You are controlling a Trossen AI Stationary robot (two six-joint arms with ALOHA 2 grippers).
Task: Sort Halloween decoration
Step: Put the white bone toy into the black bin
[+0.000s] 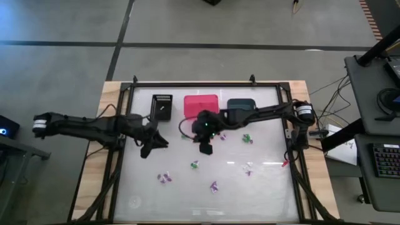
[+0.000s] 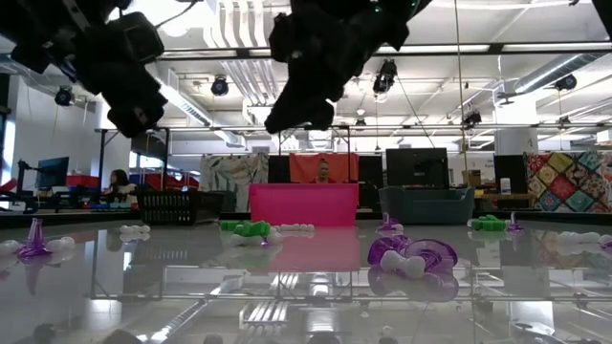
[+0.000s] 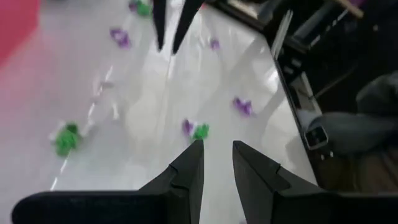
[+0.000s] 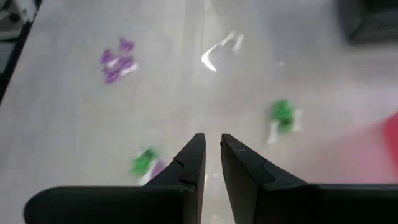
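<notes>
From my station the tiny green, purple and white plastic trinkets point(image 1: 195, 165) are too small to make out their shapes. The dark right arm hides part of the pink rectangular bin point(image 1: 200, 102) and the teal rectangular bin point(image 1: 240, 104).

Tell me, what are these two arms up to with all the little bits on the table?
They are sorting small trinkets into three bins along the far edge. Right now neither holds anything: the left gripper and the right gripper hang over the table with fingers slightly apart. Green, purple and white pieces lie scattered on the table.
</notes>
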